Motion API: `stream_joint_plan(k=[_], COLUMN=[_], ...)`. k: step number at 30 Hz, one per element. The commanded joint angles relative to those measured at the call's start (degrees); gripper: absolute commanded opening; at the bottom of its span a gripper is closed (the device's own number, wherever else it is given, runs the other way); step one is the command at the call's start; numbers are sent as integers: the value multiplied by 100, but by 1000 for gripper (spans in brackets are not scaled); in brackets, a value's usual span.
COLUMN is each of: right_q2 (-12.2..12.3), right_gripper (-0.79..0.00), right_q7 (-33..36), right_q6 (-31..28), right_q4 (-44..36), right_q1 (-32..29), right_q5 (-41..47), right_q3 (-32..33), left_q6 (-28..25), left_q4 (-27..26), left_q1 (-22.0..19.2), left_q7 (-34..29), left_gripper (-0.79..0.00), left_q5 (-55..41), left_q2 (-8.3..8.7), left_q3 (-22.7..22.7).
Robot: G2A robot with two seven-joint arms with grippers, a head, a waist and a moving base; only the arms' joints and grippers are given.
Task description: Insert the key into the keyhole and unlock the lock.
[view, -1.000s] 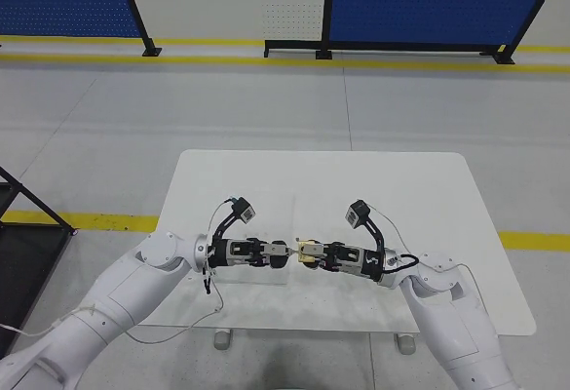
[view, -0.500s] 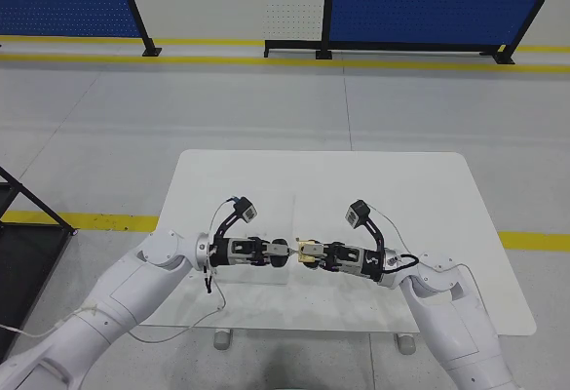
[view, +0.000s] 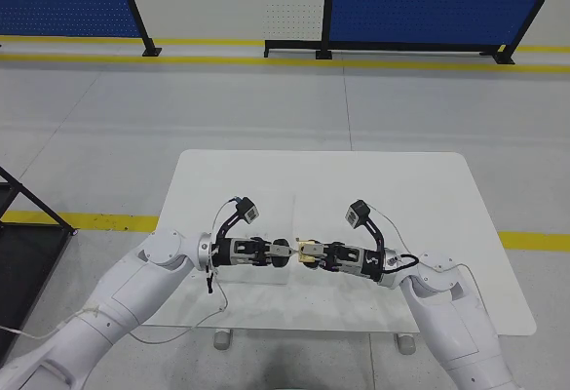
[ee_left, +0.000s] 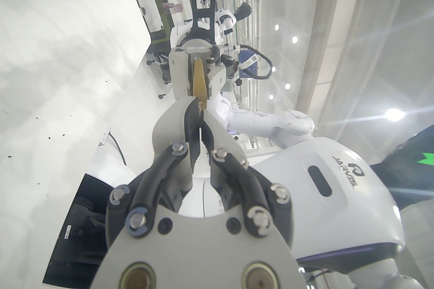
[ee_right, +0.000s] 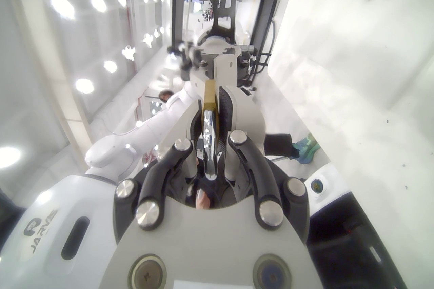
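Currently left hand (ee_left: 200, 109) and right hand (ee_right: 211, 112) meet tip to tip over the near middle of the tabletop (view: 411, 195). Right hand is clamped on the brass lock (ee_right: 210, 93), shackle pointing back toward its wrist. Left hand pinches the key (view: 293, 251), a thin sliver between its pads, tip at the lock's left end; seating in the keyhole cannot be told

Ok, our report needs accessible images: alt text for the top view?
Two robot arms meet tip to tip above a white table: the left pincer holds a key at the brass padlock held by the right pincer.
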Motion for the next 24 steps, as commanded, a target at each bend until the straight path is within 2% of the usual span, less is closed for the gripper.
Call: stream_joint_plan(k=[1, 10, 24], right_q2=[0, 0, 0], right_gripper=[-785, -785, -785], right_q7=[0, 0, 0], right_q6=[0, 0, 0], right_q4=[0, 0, 0], right_q1=[0, 0, 0], right_q5=[0, 0, 0], right_q3=[0, 0, 0], left_q6=[75, 214, -69], left_q4=[-11, -4, 5], left_q1=[8, 6, 1], left_q7=[6, 14, 40], left_gripper=[-785, -785, -785], left_q5=[12, 32, 402], left_q2=[-14, -95, -188], left_q3=[-1, -24, -126])
